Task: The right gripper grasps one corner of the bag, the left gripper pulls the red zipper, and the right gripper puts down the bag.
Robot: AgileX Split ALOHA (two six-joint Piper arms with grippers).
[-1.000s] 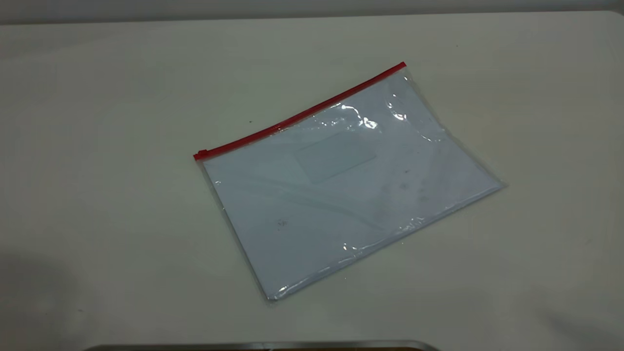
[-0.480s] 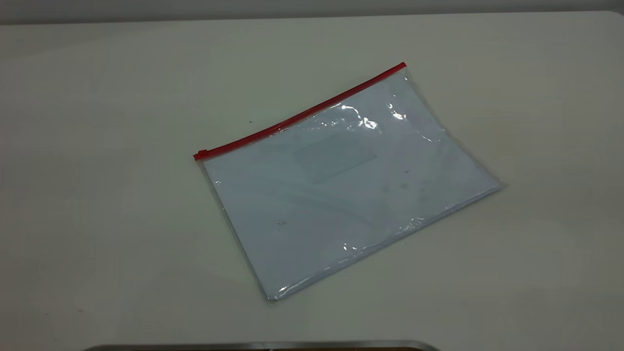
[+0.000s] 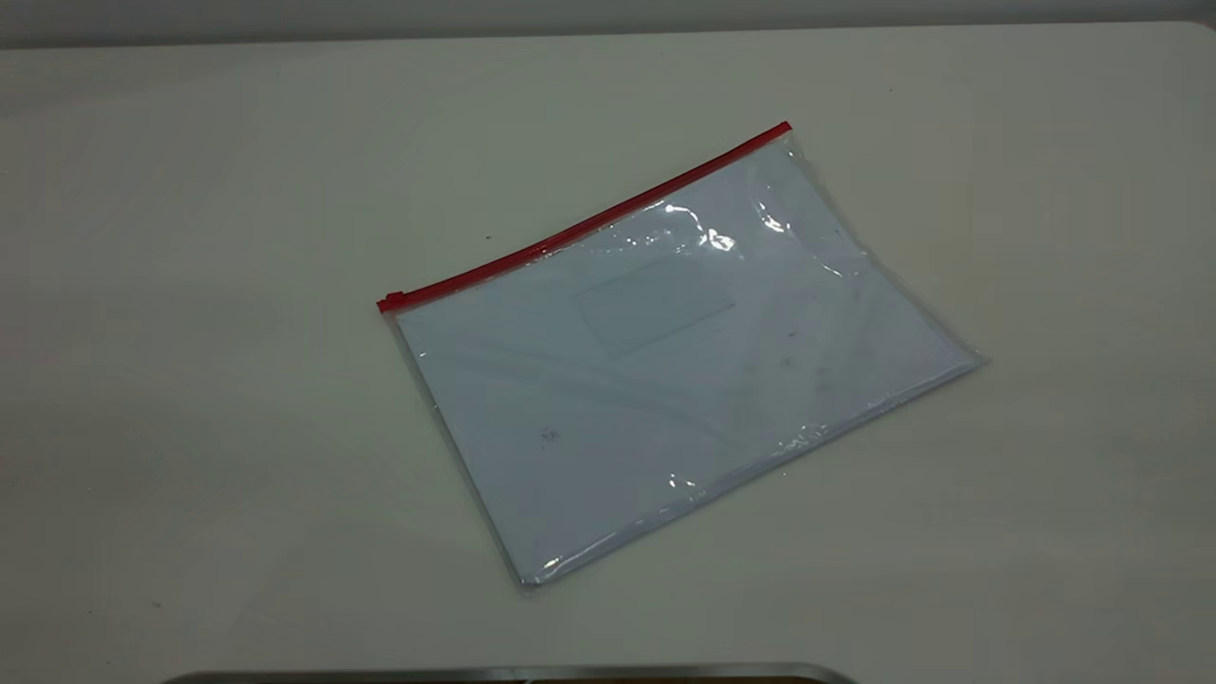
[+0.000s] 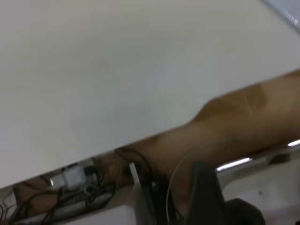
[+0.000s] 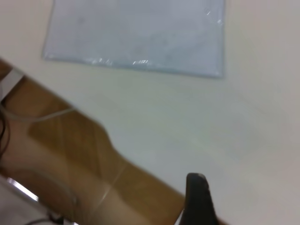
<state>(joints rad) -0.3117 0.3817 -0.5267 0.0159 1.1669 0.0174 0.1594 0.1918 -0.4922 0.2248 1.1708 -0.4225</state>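
Lying seemingly unmoved: the bag (image 3: 665, 351).

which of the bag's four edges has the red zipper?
The long edge farthest from the exterior camera: the red zipper runs along that side of the bag; the other three edges are clear plastic.

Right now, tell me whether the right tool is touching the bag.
Apart. The right wrist view shows bare table between the right tool and the bag; the exterior view shows nothing on the bag.
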